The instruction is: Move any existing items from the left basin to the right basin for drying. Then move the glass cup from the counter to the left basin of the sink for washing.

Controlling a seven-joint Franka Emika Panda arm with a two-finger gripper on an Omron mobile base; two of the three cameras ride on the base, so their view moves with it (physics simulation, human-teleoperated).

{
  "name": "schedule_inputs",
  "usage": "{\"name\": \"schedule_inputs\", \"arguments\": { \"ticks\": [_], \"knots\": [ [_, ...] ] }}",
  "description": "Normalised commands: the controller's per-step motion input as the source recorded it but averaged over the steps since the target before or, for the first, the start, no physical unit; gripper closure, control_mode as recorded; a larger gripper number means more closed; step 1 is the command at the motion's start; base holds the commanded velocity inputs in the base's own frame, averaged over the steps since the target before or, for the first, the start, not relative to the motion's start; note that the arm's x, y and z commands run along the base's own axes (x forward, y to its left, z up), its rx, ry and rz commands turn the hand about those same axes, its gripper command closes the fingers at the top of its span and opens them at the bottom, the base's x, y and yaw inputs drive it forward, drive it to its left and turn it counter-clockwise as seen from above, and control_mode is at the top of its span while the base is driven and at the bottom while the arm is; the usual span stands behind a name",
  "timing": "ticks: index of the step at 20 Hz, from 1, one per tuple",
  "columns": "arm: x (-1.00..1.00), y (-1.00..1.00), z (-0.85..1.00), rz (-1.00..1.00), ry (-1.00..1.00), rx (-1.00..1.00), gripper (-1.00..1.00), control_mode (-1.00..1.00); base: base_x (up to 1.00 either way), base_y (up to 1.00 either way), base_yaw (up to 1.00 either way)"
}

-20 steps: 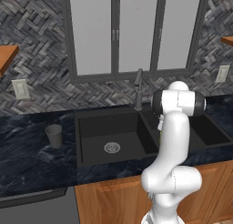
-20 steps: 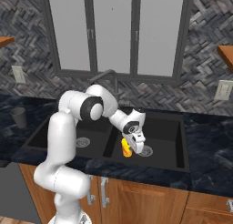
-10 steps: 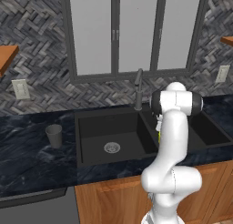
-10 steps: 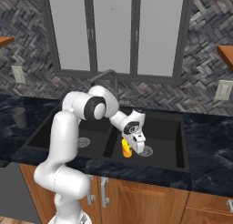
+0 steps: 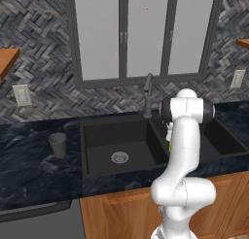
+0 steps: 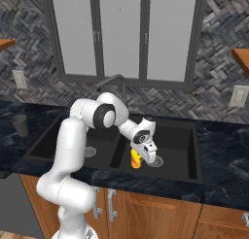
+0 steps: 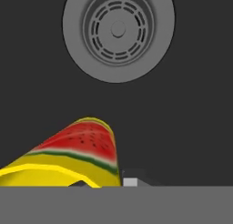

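You're looking from behind the arm, left and right, both sharing the sink (image 5: 121,145); your hand camera is facing down, close above the right basin (image 7: 182,127) drain (image 7: 118,32).

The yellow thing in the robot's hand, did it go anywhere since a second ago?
Barely. The gripper stays shut on the yellow chunk and has sunk only slightly inside the right basin, near its drain. Nothing was let go. The glass cup still stands on the counter, and the left basin is unchanged.
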Motion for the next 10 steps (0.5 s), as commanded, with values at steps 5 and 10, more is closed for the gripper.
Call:
{"name": "schedule_inputs", "arguments": {
  "ticks": [5, 10],
  "knots": [
    [0.05, 0.0, -0.2, 0.06, 0.0, 0.0, -1.0, -1.0, 0.0, 0.0, 0.0],
    [0.02, 0.0, -0.06, 0.04, 0.0, 0.0, -1.0, -1.0, 0.0, 0.0, 0.0]
  ]
}}
